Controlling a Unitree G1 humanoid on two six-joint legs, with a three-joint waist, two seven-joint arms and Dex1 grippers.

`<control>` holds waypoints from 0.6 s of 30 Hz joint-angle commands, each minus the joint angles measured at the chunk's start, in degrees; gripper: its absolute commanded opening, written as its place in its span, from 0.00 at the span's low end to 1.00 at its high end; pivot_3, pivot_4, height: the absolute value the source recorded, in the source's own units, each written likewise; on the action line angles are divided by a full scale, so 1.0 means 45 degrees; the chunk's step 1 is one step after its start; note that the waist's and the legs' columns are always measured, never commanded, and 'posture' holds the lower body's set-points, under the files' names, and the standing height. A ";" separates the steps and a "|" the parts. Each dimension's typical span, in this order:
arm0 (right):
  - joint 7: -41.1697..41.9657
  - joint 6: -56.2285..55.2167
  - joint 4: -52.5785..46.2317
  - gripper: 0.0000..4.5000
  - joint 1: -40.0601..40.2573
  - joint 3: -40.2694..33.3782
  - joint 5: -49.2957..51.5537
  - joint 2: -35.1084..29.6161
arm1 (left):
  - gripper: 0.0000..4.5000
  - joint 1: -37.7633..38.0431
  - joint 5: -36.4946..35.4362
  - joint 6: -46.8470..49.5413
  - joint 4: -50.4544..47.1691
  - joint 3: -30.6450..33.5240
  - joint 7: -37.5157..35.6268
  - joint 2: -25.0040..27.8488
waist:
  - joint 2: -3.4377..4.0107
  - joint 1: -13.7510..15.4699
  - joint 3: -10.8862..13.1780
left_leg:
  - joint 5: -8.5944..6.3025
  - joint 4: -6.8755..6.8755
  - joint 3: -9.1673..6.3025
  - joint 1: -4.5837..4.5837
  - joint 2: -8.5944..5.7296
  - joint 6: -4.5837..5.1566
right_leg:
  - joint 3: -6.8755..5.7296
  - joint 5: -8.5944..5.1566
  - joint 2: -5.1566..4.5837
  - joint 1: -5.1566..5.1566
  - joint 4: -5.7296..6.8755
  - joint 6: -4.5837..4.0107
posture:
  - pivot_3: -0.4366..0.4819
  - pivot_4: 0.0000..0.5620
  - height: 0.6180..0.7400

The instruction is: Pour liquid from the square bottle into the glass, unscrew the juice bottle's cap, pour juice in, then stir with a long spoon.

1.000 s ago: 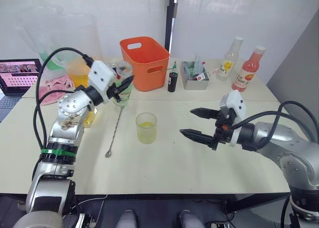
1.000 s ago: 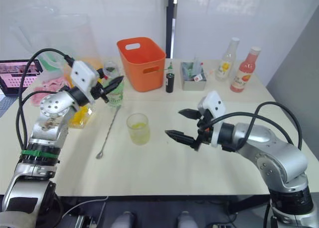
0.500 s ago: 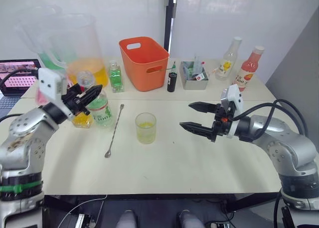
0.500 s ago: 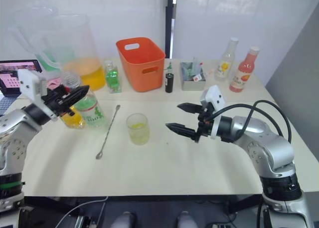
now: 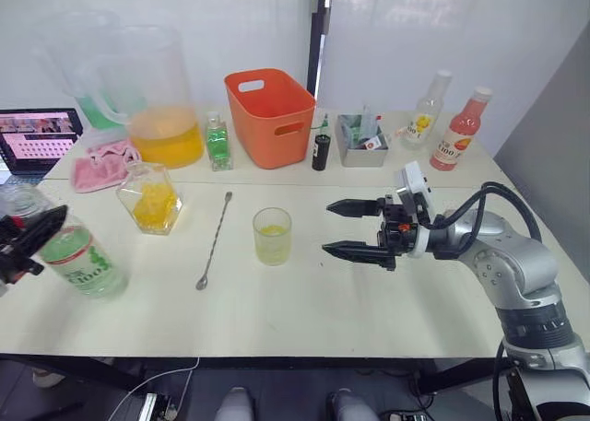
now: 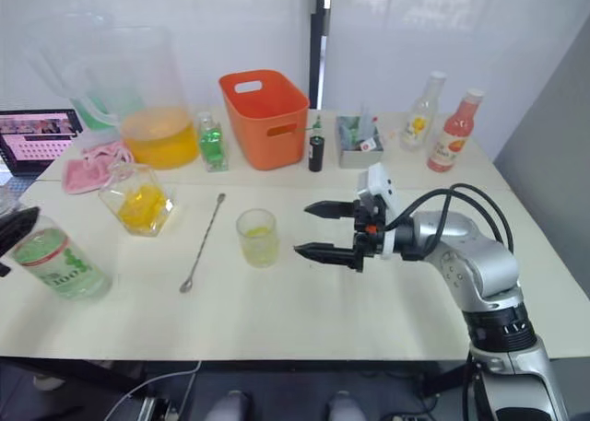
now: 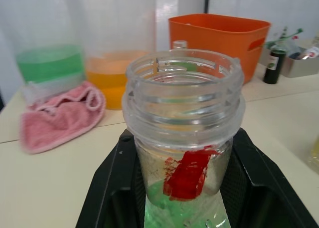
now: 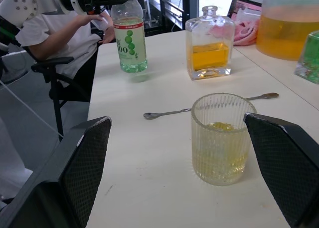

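Left gripper, clamped on the uncapped juice bottle, has carried it to the tabletop's left edge; right gripper gapes beside the glass, the juice already poured.

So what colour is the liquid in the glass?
Pale yellow, filling over half the glass, clearest in the right wrist view.

Orange bin, pink cloth, pale green juice bottle, ribbed glass

Clear ribbed glass tumbler, glossy faceted glass square bottle, clear plastic juice bottle with threaded neck, thin shiny metal long spoon, matt cream table, glossy orange plastic bin, pink fluffy cloth
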 commanded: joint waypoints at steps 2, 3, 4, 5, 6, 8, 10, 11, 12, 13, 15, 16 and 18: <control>0.0067 -0.0237 -0.0565 1.00 0.0282 -0.0413 0.0210 -0.0015 | 0.31 -0.0396 0.0183 -0.0533 0.1063 0.0665 0.0151 0.0578 | -0.0018 0.0032 -0.0011 | -0.0001 0.0000 0.0000 0.0000 0.0000 -0.0001 | -0.0002 -0.0002 -0.0001 0.0001 -0.0002 0.0002 | 0.48 0.27 0.70; -0.0054 -0.0250 -0.0697 1.00 0.0458 -0.0524 0.0209 -0.0015 | 0.31 -0.0737 0.0489 -0.0852 0.1821 0.0395 0.0214 0.0720 | -0.0018 0.0034 -0.0011 | -0.0001 0.0000 0.0002 0.0000 0.0000 -0.0002 | -0.0002 -0.0002 -0.0001 0.0000 -0.0002 0.0002 | 0.48 0.27 0.70; -0.0228 -0.0230 -0.0938 1.00 0.0724 -0.0656 0.0220 -0.0047 | 0.31 -0.1230 0.0829 -0.1176 0.2616 -0.0034 0.0289 0.0875 | -0.0019 0.0033 -0.0011 | -0.0001 -0.0001 0.0005 0.0000 0.0000 -0.0001 | -0.0002 -0.0001 -0.0001 -0.0003 0.0003 0.0001 | 0.48 0.27 0.70; -0.0355 -0.0213 -0.1114 1.00 0.0916 -0.0749 0.0229 -0.0069 | 0.31 -0.1603 0.1090 -0.1408 0.3190 -0.0342 0.0320 0.0981 | -0.0023 0.0074 -0.0014 | -0.0001 -0.0002 0.0005 0.0000 0.0004 -0.0001 | -0.0003 0.0001 0.0002 -0.0013 0.0002 -0.0001 | 0.48 0.27 0.70; -0.0438 -0.0195 -0.1233 1.00 0.1038 -0.0807 0.0237 -0.0083 | 0.31 -0.1849 0.1256 -0.1573 0.3563 -0.0544 0.0313 0.1052 | -0.0023 0.0083 -0.0014 | -0.0001 -0.0006 0.0003 0.0000 0.0006 -0.0002 | -0.0011 0.0000 0.0004 -0.0012 0.0005 -0.0003 | 0.48 0.27 0.70; -0.0592 -0.0044 -0.1570 1.00 0.1294 -0.0850 0.0309 -0.0135 | 0.31 -0.2687 0.1598 -0.1831 0.4370 -0.1341 0.0222 0.1242 | -0.0025 0.0098 -0.0015 | -0.0001 -0.0007 0.0006 0.0000 0.0009 -0.0002 | -0.0011 0.0002 0.0004 -0.0017 0.0003 -0.0005 | 0.48 0.27 0.70; -0.0848 0.0035 -0.1851 1.00 0.1496 -0.0921 0.0327 -0.0120 | 0.31 -0.3817 0.1968 -0.2140 0.5553 -0.2206 0.0094 0.1442 | -0.0026 0.0130 -0.0015 | -0.0001 -0.0006 0.0010 -0.0001 0.0007 -0.0003 | -0.0011 0.0004 0.0001 -0.0011 0.0002 -0.0003 | 0.48 0.27 0.70; -0.0998 0.0076 -0.1979 1.00 0.1574 -0.0977 0.0336 -0.0096 | 0.31 -0.4468 0.2213 -0.2377 0.6303 -0.2620 0.0037 0.1544 | -0.0028 0.0122 -0.0017 | 0.0000 -0.0005 0.0011 0.0000 0.0006 -0.0003 | -0.0010 0.0005 -0.0001 -0.0011 0.0002 -0.0002 | 0.48 0.27 0.70; -0.1122 0.0124 -0.2112 1.00 0.1658 -0.1022 0.0356 -0.0092 | 0.31 -0.5130 0.2463 -0.2604 0.7041 -0.3007 0.0021 0.1627 | -0.0032 0.0124 -0.0020 | 0.0000 -0.0005 0.0012 -0.0001 0.0007 -0.0003 | -0.0011 0.0007 0.0003 -0.0014 0.0001 -0.0002 | 0.48 0.27 0.70; -0.1203 0.0160 -0.2203 1.00 0.1713 -0.1050 0.0375 -0.0093 | 0.31 -0.5580 0.2645 -0.2792 0.7573 -0.3260 -0.0019 0.1690 | -0.0033 0.0119 -0.0020 | 0.0000 -0.0005 0.0012 0.0000 0.0007 -0.0002 | -0.0012 0.0009 0.0004 -0.0009 0.0004 0.0000 | 0.48 0.27 0.70; -0.1443 0.0257 -0.2439 1.00 0.1893 -0.1141 0.0401 -0.0133 | 0.31 -0.6859 0.3082 -0.3285 0.8867 -0.3908 -0.0042 0.1758 | -0.0033 0.0127 -0.0020 | 0.0001 -0.0007 0.0013 -0.0001 0.0007 -0.0002 | -0.0011 0.0023 0.0004 -0.0011 0.0006 0.0025 | 0.48 0.27 0.70; -0.1600 0.0314 -0.2544 1.00 0.1995 -0.1202 0.0398 -0.0146 | 0.31 -0.7654 0.3384 -0.3753 0.9661 -0.4295 -0.0047 0.1759 | -0.0034 0.0139 -0.0020 | 0.0001 -0.0008 0.0011 0.0000 0.0007 -0.0001 | -0.0013 0.0036 0.0007 -0.0013 0.0008 0.0048 | 0.48 0.27 0.70; -0.1884 0.0378 -0.2715 1.00 0.2163 -0.1291 0.0334 -0.0174 | 0.31 -0.9212 0.4172 -0.4799 1.1329 -0.5108 0.0039 0.1776 | -0.0042 0.0206 -0.0024 | 0.0001 -0.0007 0.0010 -0.0002 0.0006 -0.0001 | -0.0012 0.0061 0.0009 -0.0008 0.0006 0.0092 | 0.48 0.27 0.70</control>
